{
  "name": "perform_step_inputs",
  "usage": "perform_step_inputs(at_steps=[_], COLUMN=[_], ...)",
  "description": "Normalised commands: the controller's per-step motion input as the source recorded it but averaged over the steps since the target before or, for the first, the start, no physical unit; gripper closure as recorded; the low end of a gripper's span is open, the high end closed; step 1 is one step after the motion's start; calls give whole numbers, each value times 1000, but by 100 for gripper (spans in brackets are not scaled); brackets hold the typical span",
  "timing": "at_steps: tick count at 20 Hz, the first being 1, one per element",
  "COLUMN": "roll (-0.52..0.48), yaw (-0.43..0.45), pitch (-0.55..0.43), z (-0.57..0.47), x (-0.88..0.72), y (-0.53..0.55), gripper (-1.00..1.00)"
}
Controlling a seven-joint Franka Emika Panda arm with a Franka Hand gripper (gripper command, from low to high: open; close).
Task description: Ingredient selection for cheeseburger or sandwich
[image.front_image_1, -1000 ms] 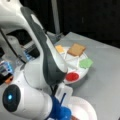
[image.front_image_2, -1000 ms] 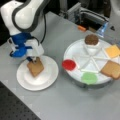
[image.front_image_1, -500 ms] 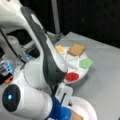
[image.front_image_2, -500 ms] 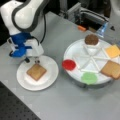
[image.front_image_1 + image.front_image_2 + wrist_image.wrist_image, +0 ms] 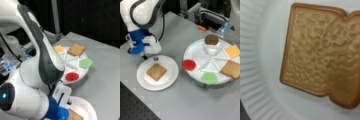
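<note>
so: toast on the plate, gripper just above its far rim

now one toast square (image 5: pixel 156 71) lies flat at the middle of the white round plate (image 5: pixel 171 79), alone there, with no patty or cheese on it. the gripper (image 5: pixel 155 59) hangs over the plate's rim at the side toward a front view's top, and the toast sits just below it in that view, toward the bottom, near but apart. its jaws are wide open; nothing shows between them. in the wrist view the toast (image 5: pixel 315 52) fills the picture on the plate's ribbed white surface (image 5: pixel 257 62), so the camera looks almost straight down on it. the piece is close to square, corners turned like a diamond in a front view, so no long axis to speak of.

the remaining ingredients lie well apart on the divided white tray (image 5: pixel 206 59), toward a front view's right of the gripper: the brown patty (image 5: pixel 211 39) at the tray's top, the cheese square (image 5: pixel 233 51), the second toast square (image 5: pixel 231 69), the green leaf piece (image 5: pixel 209 77) and the red disc (image 5: pixel 188 64), which is the nearest to the plate. the stack stands at one layer.
</note>
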Motion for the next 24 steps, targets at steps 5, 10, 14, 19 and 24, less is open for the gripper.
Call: perform_step_inputs(at_steps=[5, 10, 14, 19, 24], roll=[-201, -349, -394, -380, -379], yaw=[-34, -22, -42, -63, -42], pitch=[171, 150, 144, 59, -49], z=[253, 161, 151, 72, 1], x=[-255, -347, -447, -536, -639], y=[201, 428, 563, 647, 618], gripper=[-100, -100, -100, -100, -100])
